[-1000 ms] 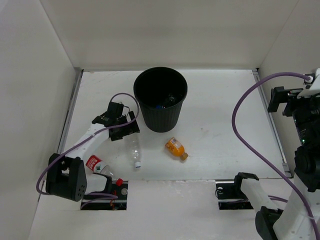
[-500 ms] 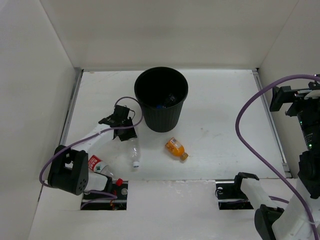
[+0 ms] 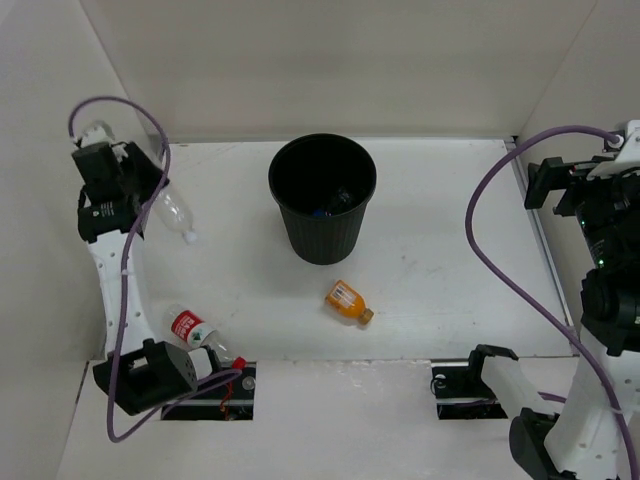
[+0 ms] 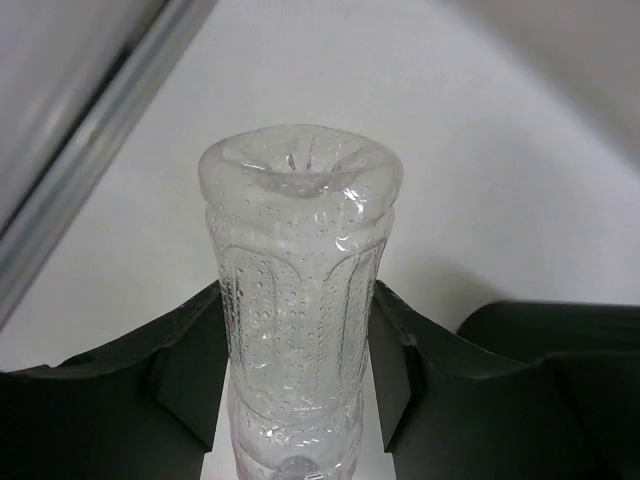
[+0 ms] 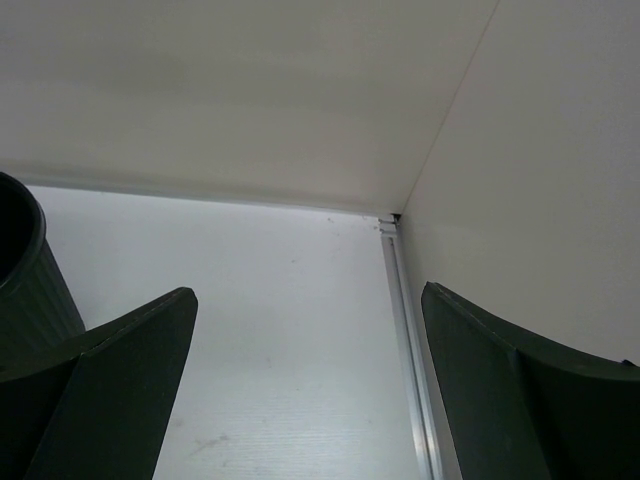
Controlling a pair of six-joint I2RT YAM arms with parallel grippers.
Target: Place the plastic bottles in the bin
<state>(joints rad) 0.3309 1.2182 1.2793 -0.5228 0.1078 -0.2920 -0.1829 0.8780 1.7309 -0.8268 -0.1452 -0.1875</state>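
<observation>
Labels first. The red-labelled bottle [image 3: 195, 332] shows white marks on its red wrap, too small to read. The orange bottle [image 3: 346, 300] carries a pale patch of label, no letters legible there either. The clear bottle [image 3: 175, 212] is bare, just dimpled, ribbed plastic.

Left arm stands tall from its base, reaching up along the left wall with the wrist bent over. The left gripper [image 4: 295, 385] has that clear bottle pinched between its fingers [image 4: 195, 350], jaws narrow on the body. The bottle's base pokes up past them in the wrist view and its white cap [image 3: 189, 238] points down. It's lifted off the table [image 3: 450, 250], left of the bin [image 3: 322, 240].

Right arm is up by the right wall, and the right gripper [image 5: 308, 292] hangs with jaws wide, nothing between them.

Count: three bottles outside the bin, one held and two lying on the table. The orange one lies just in front of the bin, the red-labelled one near the left base. One bin; a blue glint inside may be a fourth bottle, hard to tell.
</observation>
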